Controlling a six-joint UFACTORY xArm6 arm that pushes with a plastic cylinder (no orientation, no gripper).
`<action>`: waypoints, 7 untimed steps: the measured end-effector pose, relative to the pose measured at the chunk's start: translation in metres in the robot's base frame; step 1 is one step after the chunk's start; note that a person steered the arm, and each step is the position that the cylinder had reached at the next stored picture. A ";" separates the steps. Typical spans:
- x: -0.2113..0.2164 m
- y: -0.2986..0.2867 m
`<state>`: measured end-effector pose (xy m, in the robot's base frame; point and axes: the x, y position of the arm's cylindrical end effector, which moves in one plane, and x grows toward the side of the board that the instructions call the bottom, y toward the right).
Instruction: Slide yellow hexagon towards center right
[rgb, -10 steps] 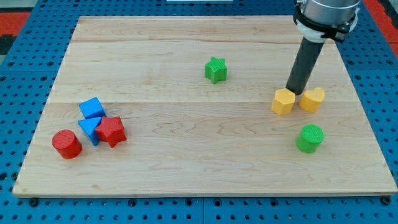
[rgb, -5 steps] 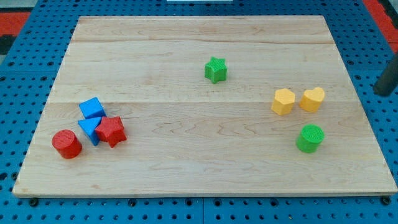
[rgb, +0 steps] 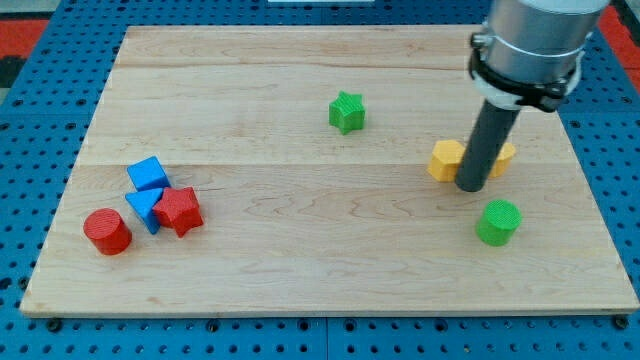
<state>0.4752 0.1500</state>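
My tip (rgb: 470, 186) carries no gripper and holds nothing. The yellow hexagon (rgb: 446, 159) lies just up-left of it, the rod standing between it and the yellow heart (rgb: 505, 154) on the right.

My tip (rgb: 470, 186) sits low on the view's right, rod nearly upright.

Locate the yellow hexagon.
The yellow hexagon sits at the view's centre right, just left of my tip, with the green cylinder below-right.
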 end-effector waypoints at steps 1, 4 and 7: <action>-0.024 -0.029; -0.092 -0.035; -0.098 0.014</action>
<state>0.3773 0.1645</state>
